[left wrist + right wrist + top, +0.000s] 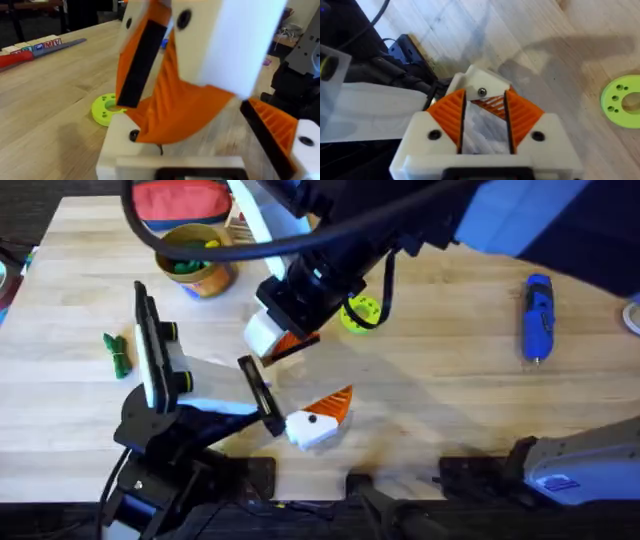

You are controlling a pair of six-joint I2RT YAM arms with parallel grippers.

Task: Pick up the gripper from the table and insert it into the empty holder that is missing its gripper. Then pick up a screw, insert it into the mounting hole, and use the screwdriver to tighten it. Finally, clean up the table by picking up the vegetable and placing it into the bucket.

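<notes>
Overhead: right hand (290, 330), open and empty, hovers above white triangular holder (318, 425); small orange ribbed plastic gripper already inserted.

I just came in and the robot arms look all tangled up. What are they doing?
The right gripper is open and empty, and the little orange gripper is already in the white holder on the left gripper, which is open. The blue screwdriver lies untouched on the table's right side. The green vegetable lies on the table, not yet in the bucket.
</notes>
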